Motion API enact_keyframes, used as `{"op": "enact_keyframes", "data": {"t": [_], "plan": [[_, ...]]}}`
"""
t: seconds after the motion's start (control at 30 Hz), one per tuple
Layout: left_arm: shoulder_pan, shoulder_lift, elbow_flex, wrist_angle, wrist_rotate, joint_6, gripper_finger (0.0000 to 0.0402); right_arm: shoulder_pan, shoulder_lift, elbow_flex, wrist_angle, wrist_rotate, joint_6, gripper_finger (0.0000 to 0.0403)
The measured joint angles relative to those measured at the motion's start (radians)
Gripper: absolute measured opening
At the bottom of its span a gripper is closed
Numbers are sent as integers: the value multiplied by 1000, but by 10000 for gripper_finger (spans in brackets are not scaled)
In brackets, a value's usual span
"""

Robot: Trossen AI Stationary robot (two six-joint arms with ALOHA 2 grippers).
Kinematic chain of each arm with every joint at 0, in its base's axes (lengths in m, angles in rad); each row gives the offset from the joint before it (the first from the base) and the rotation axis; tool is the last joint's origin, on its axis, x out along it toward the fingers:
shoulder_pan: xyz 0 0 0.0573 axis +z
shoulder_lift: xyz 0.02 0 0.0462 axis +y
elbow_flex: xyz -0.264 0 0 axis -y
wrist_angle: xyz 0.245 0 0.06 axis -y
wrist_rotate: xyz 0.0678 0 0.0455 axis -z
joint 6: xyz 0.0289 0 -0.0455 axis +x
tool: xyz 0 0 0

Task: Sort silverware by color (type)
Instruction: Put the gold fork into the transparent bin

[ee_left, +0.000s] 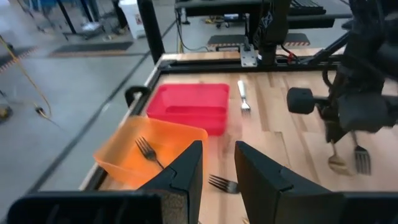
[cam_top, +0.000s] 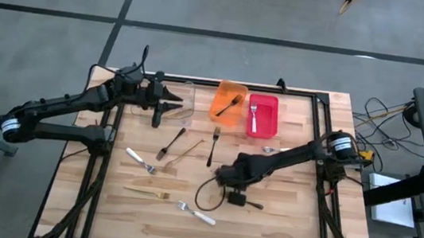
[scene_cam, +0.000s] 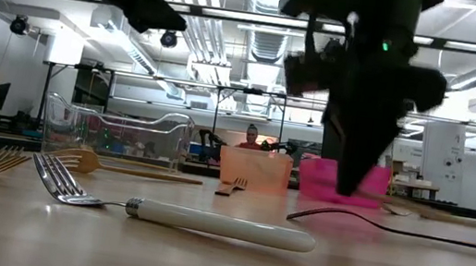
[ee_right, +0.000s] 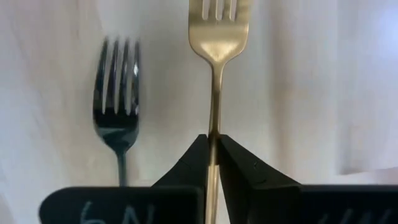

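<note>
Several slim forks lie on the wooden table (cam_top: 280, 223): black (cam_top: 171, 142), gold (cam_top: 147, 193) and silver with pale handles (cam_top: 197, 213). One black fork lies in the orange bin (cam_top: 230, 103) and a silver one in the red bin (cam_top: 263, 115). My right gripper (ee_right: 213, 146) points down at mid-table (cam_top: 222, 172), shut on a gold fork (ee_right: 217, 37). A black fork (ee_right: 117, 112) lies beside it. My left gripper (ee_left: 217, 165) hovers open and empty by the clear bin (cam_top: 186, 104), high above the table (scene_cam: 157, 14). My right gripper pinches the gold fork's thin handle (ee_right: 214, 118) between its two fingertips. The fingers come from above, pointing down, and lie across the handle. The tines point toward my left arm's side of the table. Whether the fork is lifted off the table, I cannot tell.
The clear, orange and red bins stand in a row at the table's far edge. A black cable (scene_cam: 392, 229) trails on the wood near my right gripper. A silver utensil (cam_top: 272, 150) lies near the red bin. Black frame rails run along the table's sides.
</note>
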Motion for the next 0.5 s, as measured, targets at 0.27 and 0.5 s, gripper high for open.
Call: {"op": "enact_keyframes", "data": {"t": [0.27, 0.5], "plan": [[2, -16, 1, 81, -56, 70, 77, -73, -114, 10, 27, 84, -81, 13], [13, -46, 2, 140, -105, 128, 77, -164, -179, 13, 266, 114, -257, 13]]}}
